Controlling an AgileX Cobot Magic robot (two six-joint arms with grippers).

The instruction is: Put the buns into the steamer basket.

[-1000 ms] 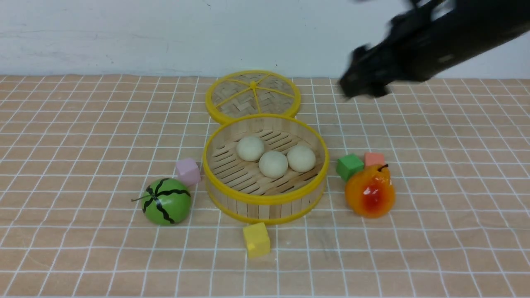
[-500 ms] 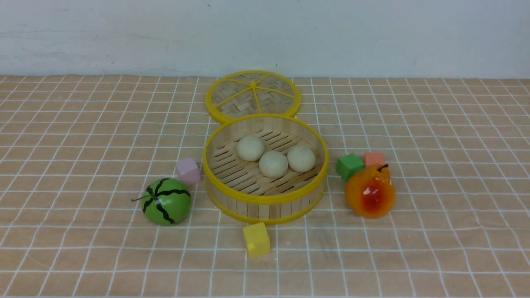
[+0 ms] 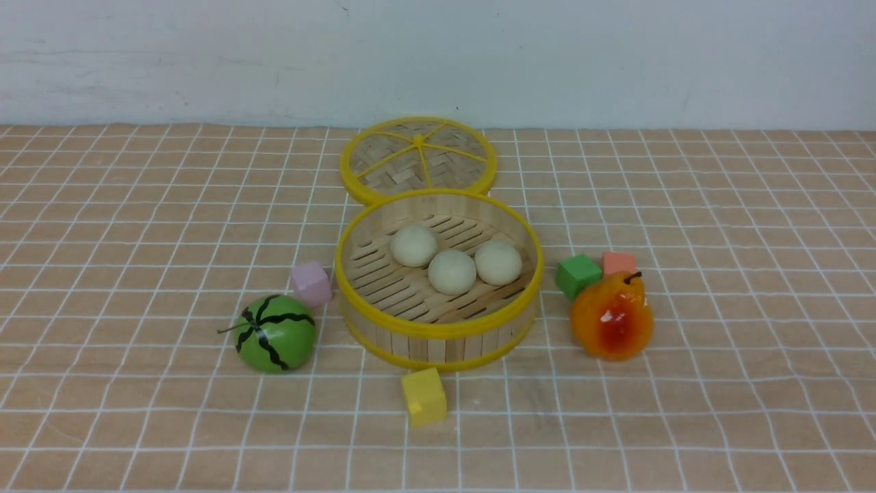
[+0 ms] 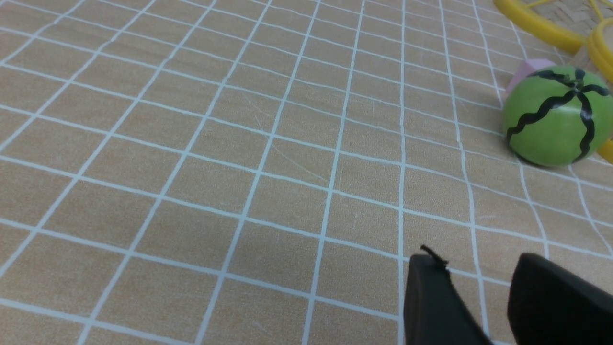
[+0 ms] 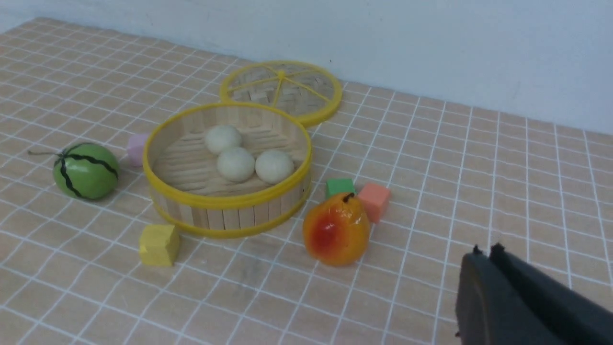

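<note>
Now all three buns [image 3: 452,263] sit in a cluster inside the steamer basket [image 3: 438,327], its lid [image 3: 417,159] at twelve o'clock. Right gripper [image 5: 484,254] is pinched closed and empty; left gripper [image 4: 479,268] hangs parted, holding nothing, over bare cloth.

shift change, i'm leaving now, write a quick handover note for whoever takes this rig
Left end effector: fingers apart, empty, low over bare tablecloth near the toy watermelon.
Right end effector: shut, empty, pulled back from the basket, nearer the robot than the pear.
Buns: all three buns sit on the slatted floor of the steamer basket.
Lid: flat on the table behind the basket, off it.
Done: every bun is in.
Left: nothing for the buns; the lid is not part of the job.
</note>
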